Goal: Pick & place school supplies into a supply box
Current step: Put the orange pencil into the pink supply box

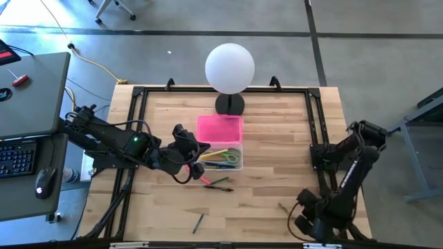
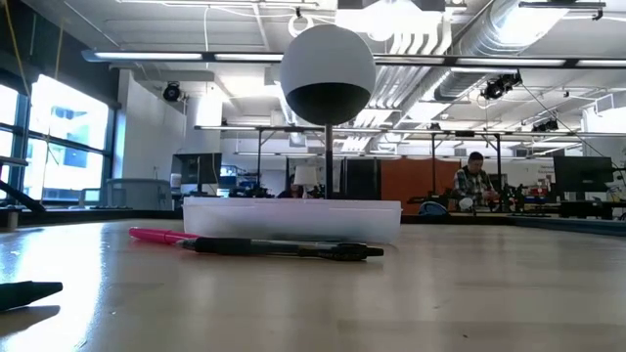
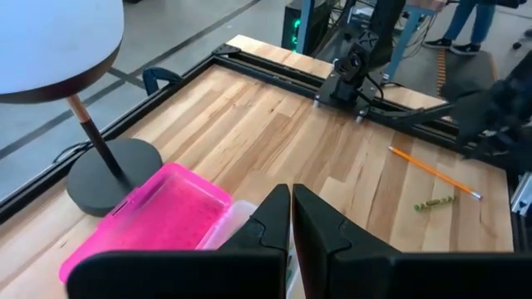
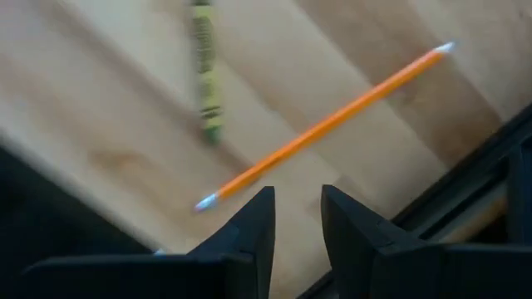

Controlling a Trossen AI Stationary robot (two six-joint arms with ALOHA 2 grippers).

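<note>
High view: left gripper (image 1: 199, 153) at frame centre, beside open clear box (image 1: 223, 156) holding pens; pink lid (image 1: 219, 128) just above. Pens (image 1: 216, 182) on tabletop (image 1: 277, 138) below box.
Left wrist: jaws together, empty.
Right wrist: right gripper (image 4: 296, 218) jaws apart, over orange pencil (image 4: 324, 124).

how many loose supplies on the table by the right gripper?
2: an orange pencil just ahead of the right gripper, a green crayon beside the pencil. Others may be hidden.
</note>
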